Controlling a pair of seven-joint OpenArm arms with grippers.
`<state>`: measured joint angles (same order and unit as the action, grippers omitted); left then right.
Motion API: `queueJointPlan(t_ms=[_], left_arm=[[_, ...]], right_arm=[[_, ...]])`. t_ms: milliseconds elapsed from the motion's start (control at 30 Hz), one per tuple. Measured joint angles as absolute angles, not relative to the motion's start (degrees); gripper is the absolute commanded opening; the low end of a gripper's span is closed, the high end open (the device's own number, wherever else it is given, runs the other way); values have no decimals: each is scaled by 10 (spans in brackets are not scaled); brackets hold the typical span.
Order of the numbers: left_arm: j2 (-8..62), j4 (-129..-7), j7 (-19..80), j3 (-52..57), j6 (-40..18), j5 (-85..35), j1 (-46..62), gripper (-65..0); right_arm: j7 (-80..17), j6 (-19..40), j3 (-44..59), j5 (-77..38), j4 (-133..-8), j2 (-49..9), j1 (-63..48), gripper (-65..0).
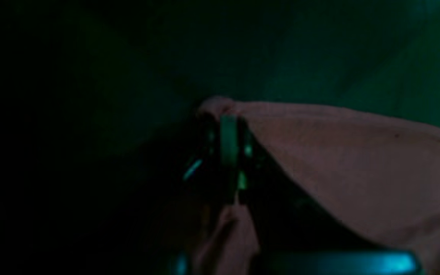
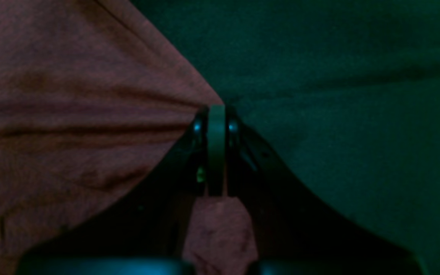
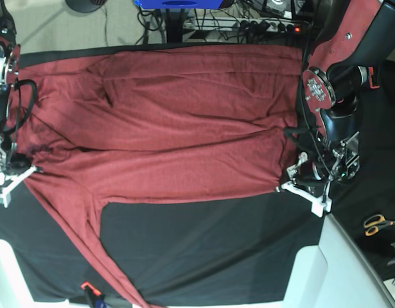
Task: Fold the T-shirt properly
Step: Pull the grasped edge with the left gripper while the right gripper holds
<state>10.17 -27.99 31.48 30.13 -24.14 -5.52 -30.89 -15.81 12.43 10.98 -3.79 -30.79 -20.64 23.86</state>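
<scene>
Basically both arms are pinching one edge of the T-shirt [image 3: 171,128] so it can be carried over as a fold. It is lying spread across the black cloth sheet [image 3: 203,250] on the surface, filling the far and middle part of the base view, with one long sleeve [image 3: 97,250] trailing off toward the near edge.

Left claw [image 1: 229,114], on the right side of the base view, is clamping narrow on a corner of red fabric; its wrist view is showing cloth bunching over the closed tips and more hanging below them. Right claw [image 2: 216,110], on the left side of the base view, is doing the same, jaws pressed together on a pointed corner with tension creases running out from the pinch.

Holding two ends of the same edge is keeping it taut and level, so the cloth is less likely to be sagging or twisting when lifted. Judging by the stretched line between the two claws, the fold is at its start: corners gripped, body lying flat, nothing doubled over yet. The loose sleeve is probably going to drag and needs tucking later.

Scissors [image 3: 380,223] are lying on the right, well apart from the shirt. Cables and a blue object are sitting beyond the far edge, out of play.
</scene>
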Motion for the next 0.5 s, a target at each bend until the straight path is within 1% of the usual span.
queueJointPlan(t_ms=[167,333,500], left_arm=[[100,-280,307,233,-242,-58,-316,-650],[100,-281,310,232,-241,-58,-343,-650],[100,-284,308,232,-242,-58,-361,-650]], right_arm=[[-131,124,110,-38,-308,-206,239,-650],[-128,124,110,-38,-308,-206,240,-650],[-130,124,110,-36,-356,-207,242,-650]])
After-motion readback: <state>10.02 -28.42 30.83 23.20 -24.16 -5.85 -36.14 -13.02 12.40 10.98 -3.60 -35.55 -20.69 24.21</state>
